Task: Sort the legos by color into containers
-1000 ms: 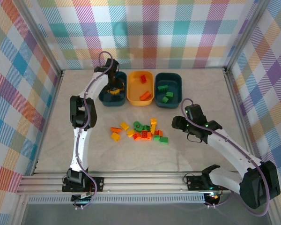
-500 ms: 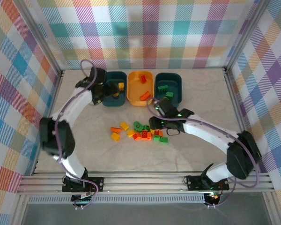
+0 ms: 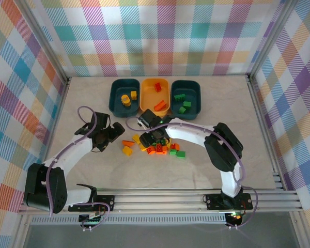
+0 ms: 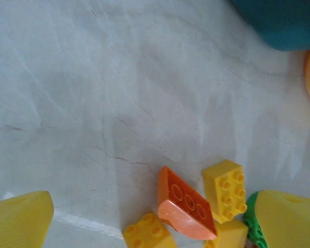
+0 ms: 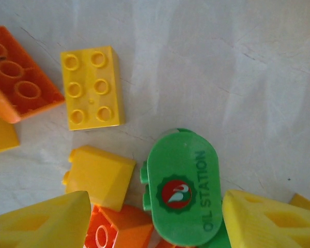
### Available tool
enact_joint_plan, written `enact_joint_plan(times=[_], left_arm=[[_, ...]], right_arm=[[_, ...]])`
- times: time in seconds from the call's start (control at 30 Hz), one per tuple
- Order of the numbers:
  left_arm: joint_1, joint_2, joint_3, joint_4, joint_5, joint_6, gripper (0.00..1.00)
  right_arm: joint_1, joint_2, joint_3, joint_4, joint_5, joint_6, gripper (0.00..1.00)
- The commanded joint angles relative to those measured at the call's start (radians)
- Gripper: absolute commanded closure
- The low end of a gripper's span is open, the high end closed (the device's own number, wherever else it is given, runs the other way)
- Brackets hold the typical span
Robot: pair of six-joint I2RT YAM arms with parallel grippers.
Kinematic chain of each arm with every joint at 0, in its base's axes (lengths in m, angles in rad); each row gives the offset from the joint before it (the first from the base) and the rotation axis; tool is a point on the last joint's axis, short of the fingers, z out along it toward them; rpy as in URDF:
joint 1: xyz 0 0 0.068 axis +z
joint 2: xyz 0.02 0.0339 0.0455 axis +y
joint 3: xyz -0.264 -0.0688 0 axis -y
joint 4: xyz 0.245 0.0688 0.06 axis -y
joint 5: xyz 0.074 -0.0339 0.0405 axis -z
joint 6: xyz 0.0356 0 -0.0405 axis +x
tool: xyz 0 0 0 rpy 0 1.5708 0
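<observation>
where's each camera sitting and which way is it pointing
top external: above and behind the bases, looking down at the table, tubs and lego pile; left gripper, right gripper and arms show.
left wrist: on the left arm, facing the orange brick; its yellow fingers at bottom corners.
right wrist: close over the pile, facing the green oil-station piece; its fingers at bottom.
shared: both wrists see the orange brick beside a yellow brick.

Three tubs (image 3: 118, 89); bricks (image 3: 126, 150) — perhaps twenty

Pretty cheerful setup, pastel plaid fabric walls (image 3: 165, 36) on an aluminium frame (image 3: 160, 199) around a pale marbled desk (image 3: 82, 93), evenly lit.
</observation>
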Motion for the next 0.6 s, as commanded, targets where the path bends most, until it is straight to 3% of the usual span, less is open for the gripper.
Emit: enact_joint_plan(times=[0.0,0.2,0.47,0.57], left_arm=[[0.010,-0.016,-0.047,0.092,0.074,-0.061,0.00],[0.009,-0.014,-0.013,0.071,0.082,-0.020,0.00],[0.010,-0.005,0.014,0.072,0.115,0.017,0.00],[0.010,-0.001,0.028,0.056,0.129,0.038,0.00]], right_arm=[[-0.005,0.046,0.058,-0.025,0.026,-0.050,0.31],[-0.007,0.095,0.083,-0.021,0.078,-0.045,0.34],[-0.025,0.116,0.061,-0.025,0.105,-0.015,0.49],[-0.024,0.128,0.064,-0.034,0.092,0.001,0.49]])
